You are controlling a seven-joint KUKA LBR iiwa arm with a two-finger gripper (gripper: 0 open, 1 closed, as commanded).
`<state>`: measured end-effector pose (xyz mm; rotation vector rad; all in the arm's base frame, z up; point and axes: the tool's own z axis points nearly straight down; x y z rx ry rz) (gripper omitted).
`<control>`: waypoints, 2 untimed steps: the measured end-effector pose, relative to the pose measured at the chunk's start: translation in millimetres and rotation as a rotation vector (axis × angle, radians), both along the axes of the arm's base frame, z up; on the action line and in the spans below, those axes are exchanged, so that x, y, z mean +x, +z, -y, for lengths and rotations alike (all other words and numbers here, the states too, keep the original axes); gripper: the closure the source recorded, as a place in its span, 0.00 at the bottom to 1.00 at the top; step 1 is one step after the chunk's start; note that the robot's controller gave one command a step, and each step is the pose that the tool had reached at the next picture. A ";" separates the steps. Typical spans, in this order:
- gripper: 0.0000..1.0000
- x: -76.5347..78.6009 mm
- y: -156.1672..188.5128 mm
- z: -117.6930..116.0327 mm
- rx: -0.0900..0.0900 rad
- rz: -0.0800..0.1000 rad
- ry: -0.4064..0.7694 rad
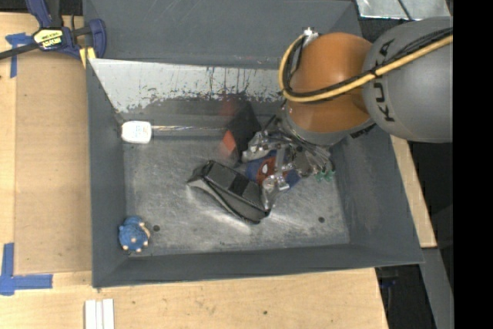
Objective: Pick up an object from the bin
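Note:
My gripper hangs low in the middle right of the bin, under the arm's orange cover. It is right above the right end of a black curved thing that lies flat on the bin floor. A small blue and red thing sits right by the gripper's tip; whether it is held I cannot tell. A black box with a red side leans just to the gripper's upper left.
A white flat cap-like piece lies at the far left by the back wall. A small blue figure sits in the front left corner. A bit of green peeks out on the gripper's right.

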<state>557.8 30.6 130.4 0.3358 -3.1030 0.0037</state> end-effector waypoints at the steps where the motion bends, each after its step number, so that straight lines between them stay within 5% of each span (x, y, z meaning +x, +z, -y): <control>1: 1.00 1.7 22.9 0.9 0.004 0.027 -0.003; 2: 1.00 3.5 66.5 1.3 0.005 0.029 -0.005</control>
